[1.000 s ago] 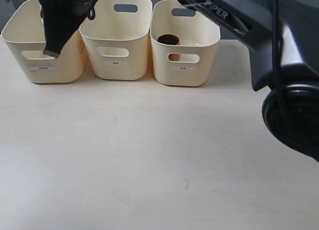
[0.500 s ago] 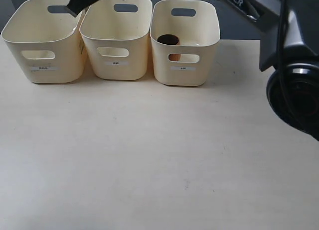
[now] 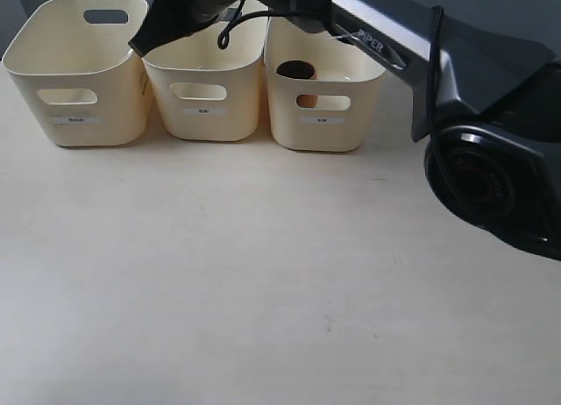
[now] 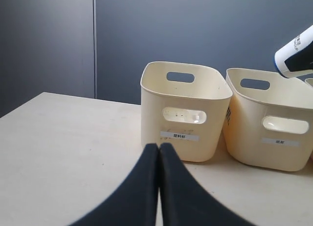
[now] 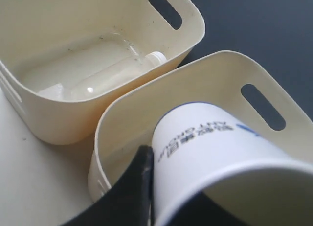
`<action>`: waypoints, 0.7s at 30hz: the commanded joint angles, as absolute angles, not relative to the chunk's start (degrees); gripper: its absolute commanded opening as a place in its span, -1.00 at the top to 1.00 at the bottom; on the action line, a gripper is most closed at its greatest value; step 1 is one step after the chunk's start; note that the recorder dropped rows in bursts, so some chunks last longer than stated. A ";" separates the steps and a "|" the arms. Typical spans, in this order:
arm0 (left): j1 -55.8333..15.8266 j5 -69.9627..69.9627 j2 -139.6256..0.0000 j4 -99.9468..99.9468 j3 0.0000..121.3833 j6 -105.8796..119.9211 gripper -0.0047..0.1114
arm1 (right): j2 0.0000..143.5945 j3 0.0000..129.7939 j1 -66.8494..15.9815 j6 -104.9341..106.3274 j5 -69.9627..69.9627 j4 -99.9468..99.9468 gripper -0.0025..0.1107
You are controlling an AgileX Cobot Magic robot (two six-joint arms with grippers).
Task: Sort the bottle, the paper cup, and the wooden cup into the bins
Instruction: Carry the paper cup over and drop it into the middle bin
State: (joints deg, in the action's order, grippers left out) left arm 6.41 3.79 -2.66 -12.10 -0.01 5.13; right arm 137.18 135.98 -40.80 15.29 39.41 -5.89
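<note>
**Paper cup held over middle bin; bottle and wooden cup already binned**

Surface (image 3: 263, 282): pale, matte, carries three cream bins in a row at the far edge, sides nearly touching.

Right arm (image 3: 394, 50): black, reaches across from the right of the exterior view, over the right bin to the middle bin.

Left bin (image 3: 79, 72): in the right wrist view, the bottle (image 5: 112, 74) lies on its side on the bin floor, white cap toward the far wall.

Middle bin (image 3: 206, 89): right pincer (image 3: 175, 15) hangs above its rim. Floor hidden behind the cup in the right wrist view.

Right bin (image 3: 326, 89): wooden cup (image 3: 296, 71) stands upright inside, dark mouth up, brown side showing through the handle cutout.

Right pincer: clamped on the paper cup (image 5: 215, 157), which is tilted over the middle bin (image 5: 205, 84), blue print on its side. One dark finger (image 5: 142, 182) presses its wall. Cup also pokes into the left wrist view (image 4: 296, 55).

Left pincer (image 4: 159, 152): fingers pressed together, nothing between them, low over the surface, facing the left bin (image 4: 186, 113).
</note>
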 commanded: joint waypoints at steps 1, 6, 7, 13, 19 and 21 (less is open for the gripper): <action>6.16 3.41 -2.42 -13.23 0.00 4.97 0.92 | 138.38 136.28 -40.55 12.57 37.61 -8.43 0.96; 6.16 3.90 -2.42 -16.40 0.00 4.97 0.92 | 138.52 136.28 -40.50 6.32 37.06 -15.44 0.96; 6.16 3.90 -2.42 -15.87 0.00 4.97 0.92 | 138.52 136.28 -40.50 6.32 37.06 -15.44 0.96; 6.16 4.32 -2.42 -14.26 0.00 5.07 0.92 | 138.52 136.28 -40.50 5.07 36.88 -15.08 -0.07; 6.16 4.32 -2.42 -14.26 0.00 5.07 0.92 | 138.52 136.28 -40.50 3.91 36.72 -16.00 -0.14; 6.16 4.32 -2.42 -14.26 0.00 5.07 0.92 | 138.52 136.28 -40.50 3.91 36.83 -16.00 -0.14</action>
State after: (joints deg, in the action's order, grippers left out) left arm 6.41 4.33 -2.66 -14.58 -0.01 5.13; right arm 138.68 135.98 -40.80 4.19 37.41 -15.32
